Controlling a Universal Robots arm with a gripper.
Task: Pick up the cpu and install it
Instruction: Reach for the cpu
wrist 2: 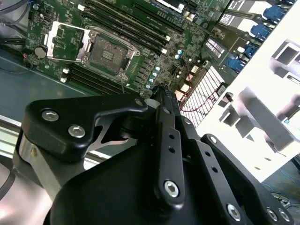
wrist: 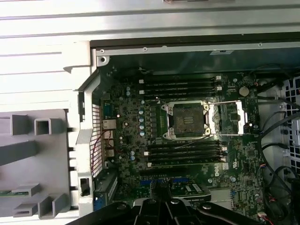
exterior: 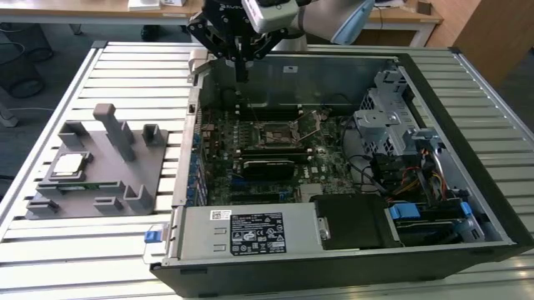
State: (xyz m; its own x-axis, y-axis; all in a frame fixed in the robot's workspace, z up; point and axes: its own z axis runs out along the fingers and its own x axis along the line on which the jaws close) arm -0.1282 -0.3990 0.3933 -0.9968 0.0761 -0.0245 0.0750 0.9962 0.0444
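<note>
The cpu (exterior: 69,164), a small silver square chip, lies flat on the grey holder block (exterior: 125,169) at the exterior view's left, outside the computer case. My gripper (exterior: 242,76) hangs over the far edge of the open case, well away from the chip, with its black fingers (wrist 2: 161,93) pressed together and nothing between them. The dark square socket (wrist: 187,119) on the green motherboard stands open, its metal frame (wrist: 229,117) flipped aside and its thin lever raised. In the second wrist view the socket (wrist 2: 105,51) lies beyond the fingertips.
The open case (exterior: 467,144) walls in the motherboard, with a drive cage (exterior: 388,119), cables and a power supply (exterior: 250,231) inside. A green memory stick (exterior: 84,185) lies on the holder block beside its upright posts (exterior: 112,131). The slatted table (exterior: 84,262) surrounds everything.
</note>
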